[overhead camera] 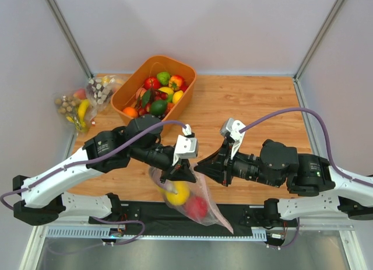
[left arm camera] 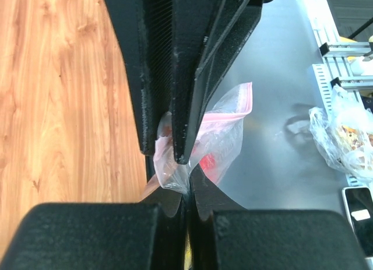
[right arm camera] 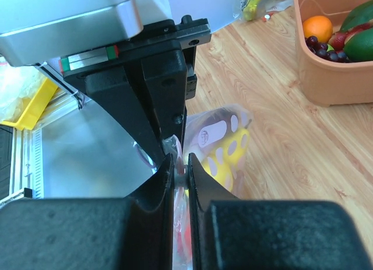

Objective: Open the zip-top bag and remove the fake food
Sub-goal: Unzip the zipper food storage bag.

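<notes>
Your left gripper is clamping the top edge of the zip-top bag. Its jaws are sitting together, with only film showing between them.

Your right gripper is facing it tip to tip. Its jaws are standing almost together with a fold of the same bag's film pinched between them, just beside the left gripper's hold. You cannot tell from the wrist views whether the two sets of fingertips are touching.

The bag is hanging below both grippers, sagging toward the arm bases, off the near edge of the wooden table. A pink band is showing along one edge of it.

The fake food is riding inside the bag, under the left gripper's tips. A yellow fruit is lying highest, and a red apple is lying just beside it, lower and toward the right gripper's side.

Well beyond the left gripper, an orange bin of plastic produce is sitting on the table's far side. Further to that gripper's outer side, clear bags are showing a banana and nuts.
</notes>
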Robot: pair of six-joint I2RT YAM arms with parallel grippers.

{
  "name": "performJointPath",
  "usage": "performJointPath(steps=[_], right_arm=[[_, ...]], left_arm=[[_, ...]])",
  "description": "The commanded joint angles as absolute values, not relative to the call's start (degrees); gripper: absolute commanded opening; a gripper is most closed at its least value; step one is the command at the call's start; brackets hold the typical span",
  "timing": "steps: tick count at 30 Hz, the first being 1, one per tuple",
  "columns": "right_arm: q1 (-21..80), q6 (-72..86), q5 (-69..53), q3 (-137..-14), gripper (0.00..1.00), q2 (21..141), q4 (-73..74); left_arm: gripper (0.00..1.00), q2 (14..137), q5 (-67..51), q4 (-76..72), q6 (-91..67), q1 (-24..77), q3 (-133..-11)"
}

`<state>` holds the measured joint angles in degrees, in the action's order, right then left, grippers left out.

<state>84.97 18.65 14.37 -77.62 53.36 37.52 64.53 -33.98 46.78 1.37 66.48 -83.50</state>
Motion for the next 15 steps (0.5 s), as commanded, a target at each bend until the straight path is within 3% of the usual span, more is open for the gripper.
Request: performJointPath(steps=[1,15], right_arm=[[84.9,19.25,12.75,-76.64,0.0,52.73,38.67],[84.99,20.92,11.34,-75.06,0.01,52.38,38.76]], left_arm=[[0.0,62.67,-33.75,42.1,0.53,65.39,-84.73],[0.0,61.08,-32.43,38.94,-1.67,62.23,-83.76]])
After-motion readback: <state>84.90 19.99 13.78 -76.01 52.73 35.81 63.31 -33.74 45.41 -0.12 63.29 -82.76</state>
